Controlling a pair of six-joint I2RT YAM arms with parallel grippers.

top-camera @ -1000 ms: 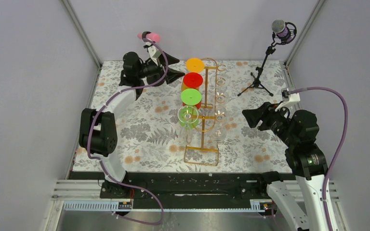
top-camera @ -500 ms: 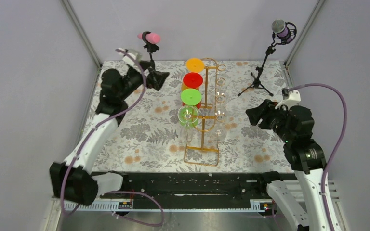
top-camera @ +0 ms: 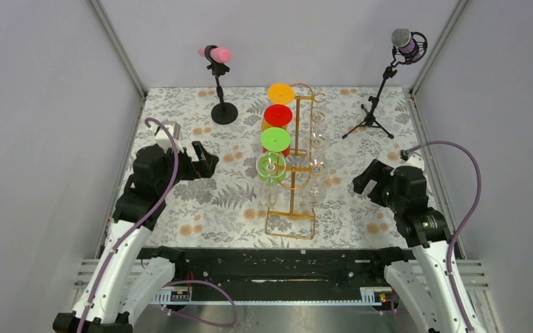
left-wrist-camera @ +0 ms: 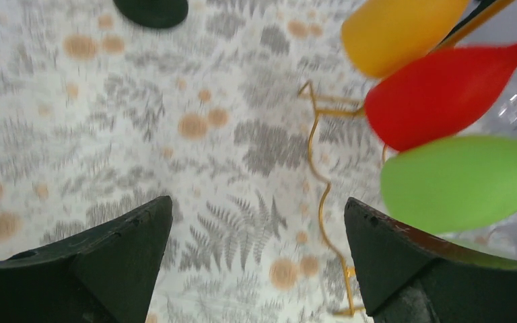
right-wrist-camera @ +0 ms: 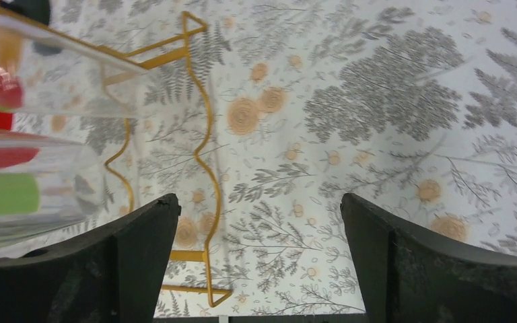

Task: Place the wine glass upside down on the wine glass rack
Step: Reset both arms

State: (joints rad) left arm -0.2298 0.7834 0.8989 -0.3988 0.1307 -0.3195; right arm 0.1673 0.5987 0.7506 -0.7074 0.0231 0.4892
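Wine glass rack (top-camera: 293,201) sits between grippers: right of left gripper (top-camera: 208,159), left of right gripper (top-camera: 362,179). Wine glasses (top-camera: 277,115) hang on it foot-up. Both jaws wide apart, empty. Hanging looks done; any pull-back should stay clear of wire.

The fern-patterned table (top-camera: 201,201) carries the gold wine glass rack (top-camera: 293,198) at centre, a round-based microphone stand (top-camera: 223,111) rear left, and a tripod microphone stand (top-camera: 373,119) rear right.

Upright gold wire rack (top-camera: 292,201), coloured and clear glasses (top-camera: 275,139) inverted on it
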